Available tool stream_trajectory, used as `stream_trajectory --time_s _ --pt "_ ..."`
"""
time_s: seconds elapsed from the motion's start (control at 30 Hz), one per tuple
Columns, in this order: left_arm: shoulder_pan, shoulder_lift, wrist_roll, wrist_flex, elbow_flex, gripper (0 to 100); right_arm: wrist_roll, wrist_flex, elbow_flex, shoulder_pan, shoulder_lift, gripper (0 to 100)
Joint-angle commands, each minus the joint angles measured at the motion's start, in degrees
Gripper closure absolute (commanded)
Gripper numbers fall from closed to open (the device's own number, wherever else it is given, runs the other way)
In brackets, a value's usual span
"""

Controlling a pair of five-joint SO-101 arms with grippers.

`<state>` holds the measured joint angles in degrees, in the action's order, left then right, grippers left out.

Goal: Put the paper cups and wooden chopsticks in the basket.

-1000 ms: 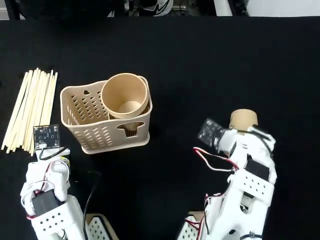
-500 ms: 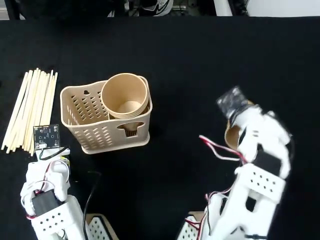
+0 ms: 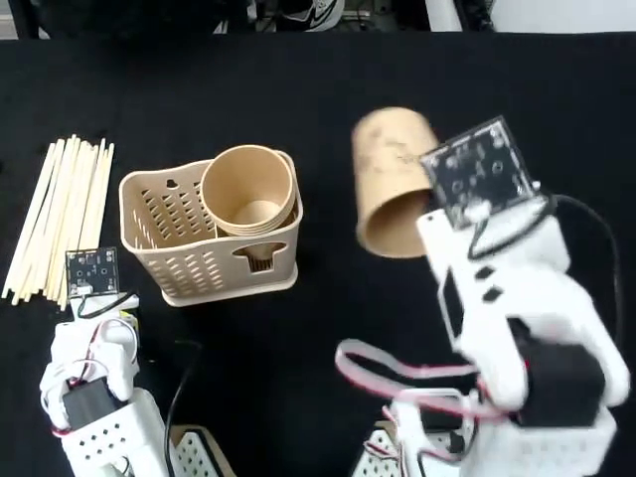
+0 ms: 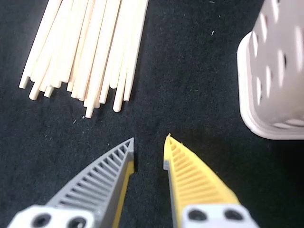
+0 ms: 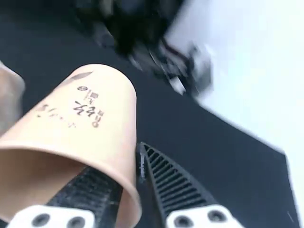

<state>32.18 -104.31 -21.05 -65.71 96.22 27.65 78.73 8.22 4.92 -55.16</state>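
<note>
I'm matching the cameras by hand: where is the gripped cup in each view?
High view: cup tilted, right of the basket.
Right wrist view: cup up close, rim pinched by the right gripper.
Left wrist view: chopsticks and a basket corner instead.
Shared landmark: the black table; the basket links high and left wrist views.

White left arm (image 3: 99,417) with rows of holes, black square circuit board (image 3: 91,270) at wrist, ribbed grey finger (image 4: 102,178) and yellow finger (image 4: 190,175), white right arm (image 3: 517,298), looping red and white cables (image 3: 417,371), ribbed black fingers (image 5: 171,185), white screwed bases
</note>
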Motion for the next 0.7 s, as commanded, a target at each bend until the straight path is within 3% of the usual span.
stream_trajectory --time_s 0.0,0.23,0.4,0.67 --pt "-0.31 -0.18 -0.35 0.35 1.1 89 -4.22 -0.88 -4.88 11.34 -0.22 98.6" --pt "-0.31 -0.18 -0.35 0.35 1.1 89 -7.47 -4.66 -5.32 22.77 7.25 98.6" --pt "-0.31 -0.18 -0.35 0.44 1.1 89 -9.32 -2.64 -10.07 24.0 17.8 98.6" --pt "-0.4 -0.18 -0.35 0.44 1.1 89 -12.13 11.34 -26.42 23.74 33.36 98.4"
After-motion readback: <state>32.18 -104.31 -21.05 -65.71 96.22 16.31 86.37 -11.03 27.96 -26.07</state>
